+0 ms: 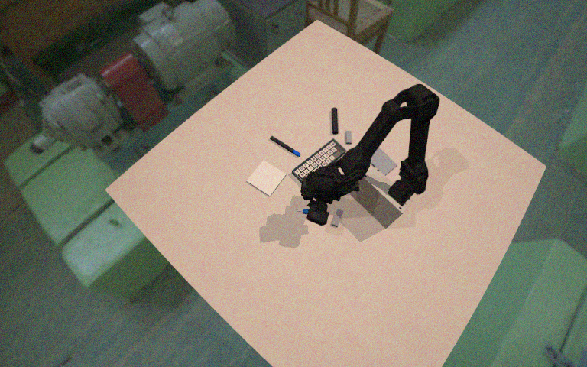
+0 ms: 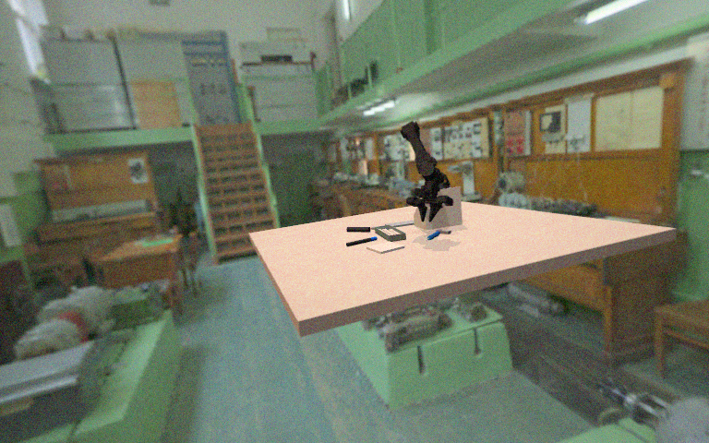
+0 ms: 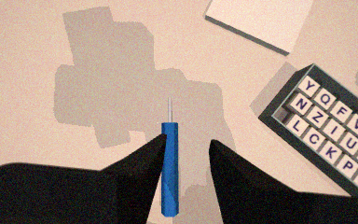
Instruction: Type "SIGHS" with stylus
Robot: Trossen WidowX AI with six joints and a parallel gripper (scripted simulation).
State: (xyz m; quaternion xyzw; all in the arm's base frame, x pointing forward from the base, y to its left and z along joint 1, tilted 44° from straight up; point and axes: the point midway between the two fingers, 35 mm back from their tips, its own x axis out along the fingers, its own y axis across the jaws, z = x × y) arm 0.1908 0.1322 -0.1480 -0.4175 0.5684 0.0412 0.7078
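Table: the broad pale top (image 1: 329,277) (image 2: 470,261) (image 3: 28,117) carries everything, filling the middle of the top view.
Arm: black (image 1: 418,142) (image 2: 426,164), bent over from the right of the top view; the only arm, so the reach is its own.
Keyboard: upper right in the wrist view (image 1: 318,160) (image 2: 390,233) (image 3: 333,109), slanting down to the right; no stylus on its keys.
Gripper: partly open, a modest gap between its fingers (image 1: 317,212) (image 2: 427,219), holding nothing; in the exterior view it hangs above the table.
Notepad: top edge of the wrist view, right of centre (image 1: 266,177) (image 2: 385,247) (image 3: 256,21).
Stylus: blue, lying below the fingers, lower centre of the wrist view (image 1: 305,211) (image 2: 434,234) (image 3: 170,173). Its long axis runs up and down there, thin tip upward, so the fingers would close across the barrel. It sits left of the gap's middle, overlapped by the left-hand finger; a small leftward shift before lowering seems wise, or that finger may land on it.
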